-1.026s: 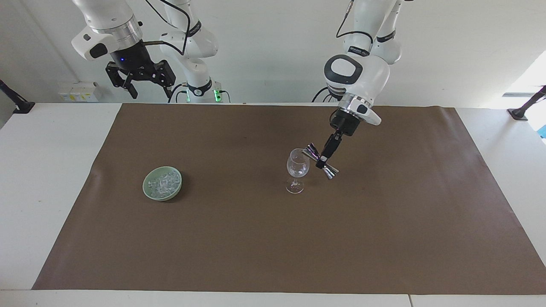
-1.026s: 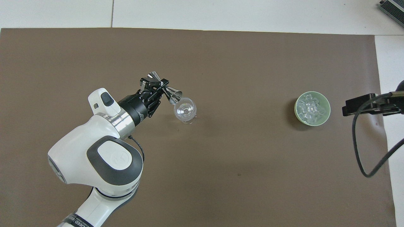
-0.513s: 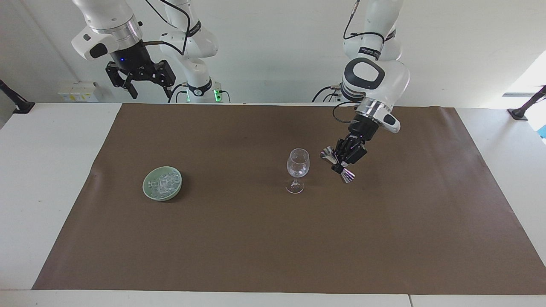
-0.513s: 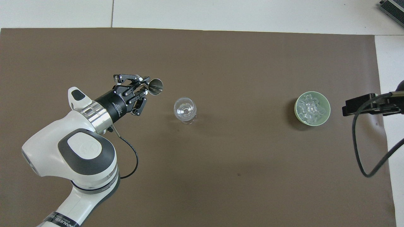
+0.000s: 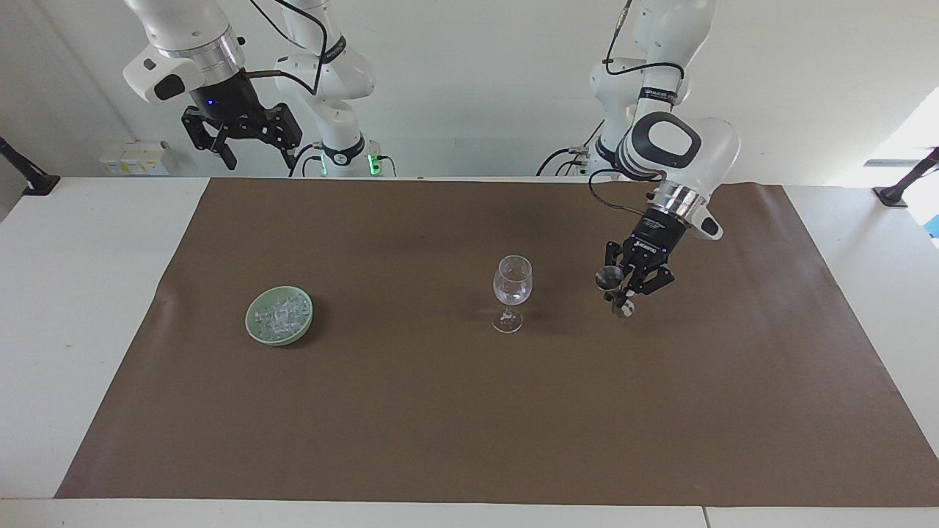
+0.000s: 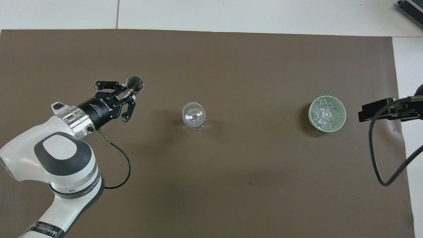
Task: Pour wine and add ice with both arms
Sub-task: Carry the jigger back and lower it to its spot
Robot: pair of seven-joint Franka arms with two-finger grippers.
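Observation:
My left gripper [image 5: 625,288] is shut on a silver double-cone jigger [image 5: 613,287], held nearly upright low over the brown mat, beside the wine glass toward the left arm's end; in the overhead view the gripper [image 6: 130,93] holds the jigger [image 6: 135,83] with its mouth up. The clear wine glass [image 5: 511,287] stands upright mid-mat and shows in the overhead view [image 6: 193,114]. The ice [image 5: 279,315] is heaped in a pale green bowl [image 5: 256,331] toward the right arm's end, the ice [image 6: 325,112] also showing from overhead. My right gripper [image 5: 243,139] waits open, raised high near its base.
The brown mat [image 5: 469,425] covers most of the white table. Small white boxes [image 5: 136,156] sit at the robots' edge toward the right arm's end. Black clamps [image 5: 26,176] [image 5: 901,189] stand at both ends of the table.
My left gripper has swung the jigger away from the glass rim toward the left arm's end, turned it from tilted to nearly upright and lowered it. The right arm has not moved.

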